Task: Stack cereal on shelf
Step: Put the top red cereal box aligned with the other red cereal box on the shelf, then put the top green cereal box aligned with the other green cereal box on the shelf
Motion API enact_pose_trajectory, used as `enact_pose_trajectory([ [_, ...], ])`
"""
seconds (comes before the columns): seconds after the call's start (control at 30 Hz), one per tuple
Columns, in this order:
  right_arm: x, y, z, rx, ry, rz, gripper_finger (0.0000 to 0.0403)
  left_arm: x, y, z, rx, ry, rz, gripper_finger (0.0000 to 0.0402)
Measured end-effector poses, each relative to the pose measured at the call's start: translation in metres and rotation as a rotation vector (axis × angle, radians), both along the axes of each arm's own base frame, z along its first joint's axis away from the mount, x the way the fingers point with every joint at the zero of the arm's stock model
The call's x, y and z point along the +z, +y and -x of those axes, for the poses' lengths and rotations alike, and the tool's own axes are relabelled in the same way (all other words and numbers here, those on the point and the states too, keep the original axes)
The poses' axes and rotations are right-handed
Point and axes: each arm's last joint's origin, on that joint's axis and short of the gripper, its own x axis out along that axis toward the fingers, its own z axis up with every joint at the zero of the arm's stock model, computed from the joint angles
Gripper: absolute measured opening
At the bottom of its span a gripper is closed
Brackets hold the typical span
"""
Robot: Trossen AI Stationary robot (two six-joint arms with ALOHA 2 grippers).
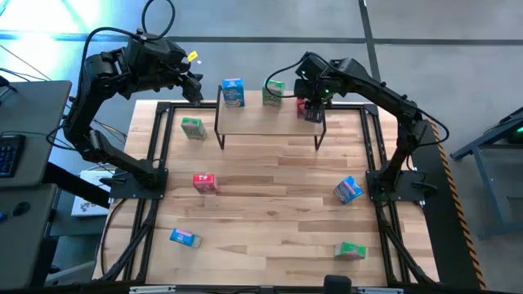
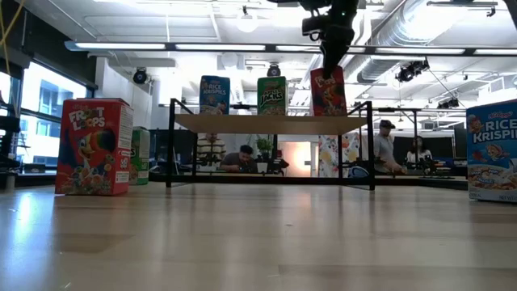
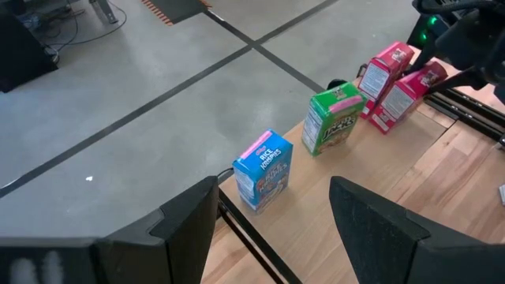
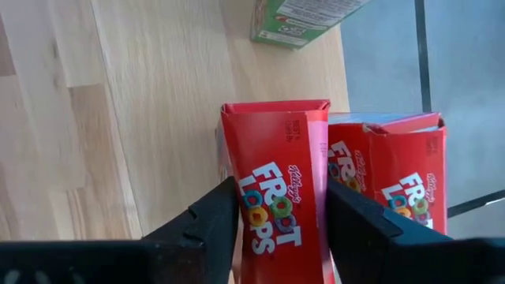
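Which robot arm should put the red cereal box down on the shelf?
The right one. Its gripper is opening around a red Froot Loops box above the shelf, beside another red box. The left gripper is open, holding nothing.

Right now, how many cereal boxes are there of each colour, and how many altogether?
Blue cereal boxes: 3
Green cereal boxes: 3
Red cereal boxes: 3, one in the right tool
Total: 9
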Motion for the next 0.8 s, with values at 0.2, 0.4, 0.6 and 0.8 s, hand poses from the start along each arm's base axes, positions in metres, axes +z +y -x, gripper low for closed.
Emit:
enact_pose_trajectory([
  [0.2, -0.0003, -0.0003, 0.0, -0.004, 0.019, 0.024, 0.0197, 0.0, -0.0001, 0.0, 0.0, 0.0, 0.0, 0.0234],
  [0.4, -0.0002, 0.0001, -0.0002, 0.001, 0.026, 0.033, 0.0215, -0.0001, 0.0, -0.0001, 0.0, 0.0, 0.0, 0.0234],
  [0.6, 0.0001, -0.0006, 0.0003, 0.003, 0.045, 0.059, 0.0242, -0.0001, 0.0, -0.0001, 0.0, 0.0, 0.0, 0.0234],
  [0.8, 0.0024, 0.0009, 0.0019, 0.002, 0.044, 0.071, 0.0252, 0.0, 0.0, -0.0001, -0.001, 0.0, 0.0, 0.0234],
])
